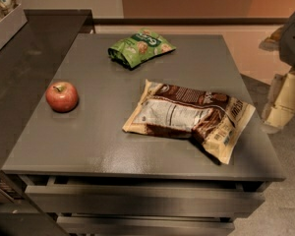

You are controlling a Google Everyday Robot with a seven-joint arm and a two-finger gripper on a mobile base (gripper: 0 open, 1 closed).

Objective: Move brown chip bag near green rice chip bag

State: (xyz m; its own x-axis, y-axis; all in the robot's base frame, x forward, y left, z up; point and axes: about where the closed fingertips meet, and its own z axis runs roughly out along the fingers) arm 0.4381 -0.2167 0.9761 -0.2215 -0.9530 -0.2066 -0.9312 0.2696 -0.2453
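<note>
1. Camera view: a grey table (88, 146) is seen from above and in front, with three things lying on it.
2. The brown bag (187, 118) lies flat on the right half of the table, toward the front. Its white label panel faces up, and one tan corner reaches close to the right edge.
3. The green bag (139, 46) lies at the back of the table, near the middle. It is well apart from the brown bag, with bare tabletop between them.
4. A red apple (62, 96) stands upright on the left side, well apart from both bags.
5. The gripper (284, 102) shows as pale cream parts at the right border of the view. It is off the table, beside its right edge, and near the brown bag's tan end without touching it. It is fully open.
6. A dark counter (24, 63) adjoins the table on the left.
</note>
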